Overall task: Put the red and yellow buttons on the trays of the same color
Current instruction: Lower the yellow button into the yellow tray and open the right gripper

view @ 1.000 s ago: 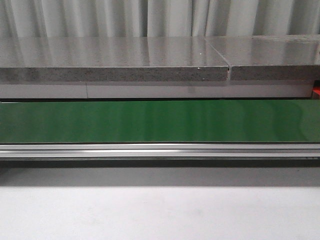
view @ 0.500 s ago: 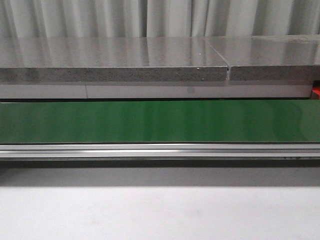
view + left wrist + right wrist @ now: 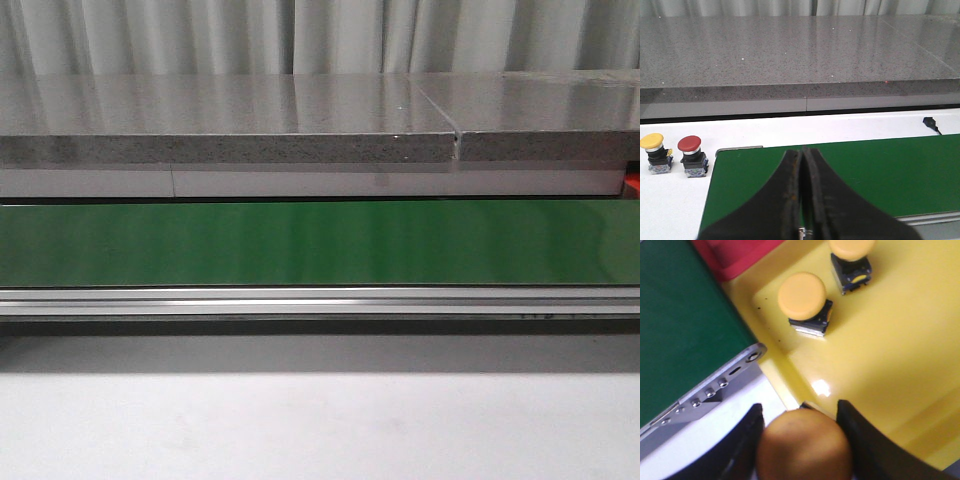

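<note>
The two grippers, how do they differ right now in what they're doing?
The left gripper is shut with its fingers pressed together on nothing, while the right gripper is clamped on a yellow button. The left one hangs over the green belt; the right one is at the yellow tray, where two yellow buttons already sit. Both have dark fingers.

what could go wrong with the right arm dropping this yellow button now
The right gripper holds a yellow button over the rim of the yellow tray, not clearly over its floor. Released here, it might catch the rim and tip out toward the conveyor belt. Moved further in, it could knock the two yellow buttons already in the tray. Also, a red button and another yellow one wait beside the belt, near the shut left gripper.
</note>
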Robot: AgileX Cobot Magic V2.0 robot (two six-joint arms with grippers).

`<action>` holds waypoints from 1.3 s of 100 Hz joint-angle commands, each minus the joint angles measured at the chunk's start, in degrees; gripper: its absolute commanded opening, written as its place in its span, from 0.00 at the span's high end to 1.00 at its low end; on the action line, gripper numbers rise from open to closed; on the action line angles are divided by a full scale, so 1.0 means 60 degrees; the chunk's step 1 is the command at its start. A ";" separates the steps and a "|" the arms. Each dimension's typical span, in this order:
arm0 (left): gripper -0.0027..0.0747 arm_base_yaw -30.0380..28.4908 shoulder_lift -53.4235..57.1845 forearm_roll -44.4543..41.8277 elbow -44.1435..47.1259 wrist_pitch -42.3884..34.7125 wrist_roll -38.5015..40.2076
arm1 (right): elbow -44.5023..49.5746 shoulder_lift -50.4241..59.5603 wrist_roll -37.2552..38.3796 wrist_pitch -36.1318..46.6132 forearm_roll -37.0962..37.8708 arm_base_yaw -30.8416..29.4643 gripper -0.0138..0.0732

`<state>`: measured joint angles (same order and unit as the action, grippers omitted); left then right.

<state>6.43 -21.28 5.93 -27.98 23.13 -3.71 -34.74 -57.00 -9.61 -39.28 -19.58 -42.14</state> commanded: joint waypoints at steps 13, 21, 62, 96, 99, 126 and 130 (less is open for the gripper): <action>0.99 0.0054 -0.0056 0.0100 -0.0238 -0.0698 -0.0031 | -0.0063 0.0188 0.0199 0.1584 -0.0047 -0.0124 0.61; 0.99 0.0054 -0.0056 0.0100 -0.0238 -0.0698 -0.0031 | 0.0167 0.0175 0.0278 0.2080 -0.0047 -0.0124 0.61; 0.99 0.0054 -0.0056 0.0100 -0.0238 -0.0698 -0.0031 | 0.0896 -0.0284 0.0780 0.4038 -0.0065 -0.0124 0.61; 0.99 0.0054 -0.0056 0.0100 -0.0238 -0.0698 -0.0031 | 0.0896 -0.2137 0.0789 0.4312 -0.0864 -0.0124 0.61; 0.99 0.0054 -0.0056 0.0100 -0.0238 -0.0698 -0.0031 | 0.0896 -0.2211 0.0789 0.4362 -0.0891 -0.0115 0.61; 0.99 0.0054 -0.0056 0.0100 -0.0238 -0.0698 -0.0031 | 0.0896 -0.2429 0.0789 0.4712 -0.0931 -0.0104 0.61; 0.99 0.0054 -0.0056 0.0100 -0.0238 -0.0698 -0.0031 | 0.0896 -0.2491 0.0789 0.4712 -0.0931 -0.0104 0.61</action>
<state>6.43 -21.28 5.93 -27.98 23.13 -3.71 -27.96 -72.23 -4.89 -14.19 -24.49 -42.52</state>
